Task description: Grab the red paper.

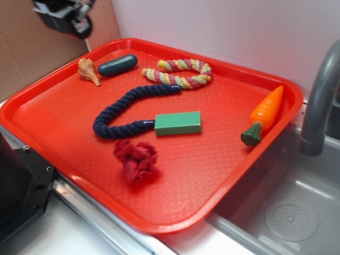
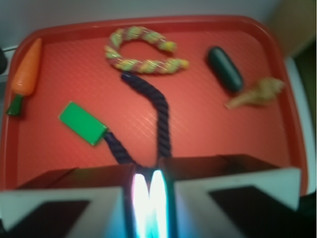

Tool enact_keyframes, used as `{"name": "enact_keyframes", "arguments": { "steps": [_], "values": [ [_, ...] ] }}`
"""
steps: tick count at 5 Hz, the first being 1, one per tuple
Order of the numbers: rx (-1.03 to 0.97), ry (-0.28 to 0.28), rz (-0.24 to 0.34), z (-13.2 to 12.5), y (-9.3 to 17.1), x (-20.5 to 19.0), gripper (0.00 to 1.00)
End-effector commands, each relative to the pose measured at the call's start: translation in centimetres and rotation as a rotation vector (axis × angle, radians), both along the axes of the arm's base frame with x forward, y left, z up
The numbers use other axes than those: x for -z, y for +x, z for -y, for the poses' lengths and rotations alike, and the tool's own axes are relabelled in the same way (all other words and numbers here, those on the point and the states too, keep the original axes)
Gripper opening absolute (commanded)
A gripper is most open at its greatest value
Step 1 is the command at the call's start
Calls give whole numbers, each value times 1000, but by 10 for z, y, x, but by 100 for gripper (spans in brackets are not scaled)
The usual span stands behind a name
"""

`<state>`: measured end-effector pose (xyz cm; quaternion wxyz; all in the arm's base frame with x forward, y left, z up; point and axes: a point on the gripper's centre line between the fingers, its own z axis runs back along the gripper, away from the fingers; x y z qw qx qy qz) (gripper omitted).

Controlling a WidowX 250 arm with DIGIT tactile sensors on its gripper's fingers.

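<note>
Empty, its fingers nearly together, the claw (image 1: 66, 16) hovers far from the crumpled crimson paper wad (image 1: 136, 159); it should open wide before descending.

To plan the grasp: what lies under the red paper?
The red paper rests on the tray. Only bare tray shows around it; the spot beneath is covered.

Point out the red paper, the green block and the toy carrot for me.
red paper (image 1: 136, 160), exterior view, middle of the crumpled wad.
green block (image 1: 178, 123), exterior view, centre of its top face.
toy carrot (image 1: 267, 110), exterior view, on the orange body.
</note>
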<state>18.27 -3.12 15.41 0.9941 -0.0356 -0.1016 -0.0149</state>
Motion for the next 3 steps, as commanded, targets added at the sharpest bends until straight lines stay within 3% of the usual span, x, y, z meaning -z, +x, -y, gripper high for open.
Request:
{"name": "enact_keyframes", "arguments": {
  "steps": [1,3],
  "values": [
    [259,-2,-164,63,-28,67,100],
    [333,4,-180,80,-43,105,100]
  ]
}}
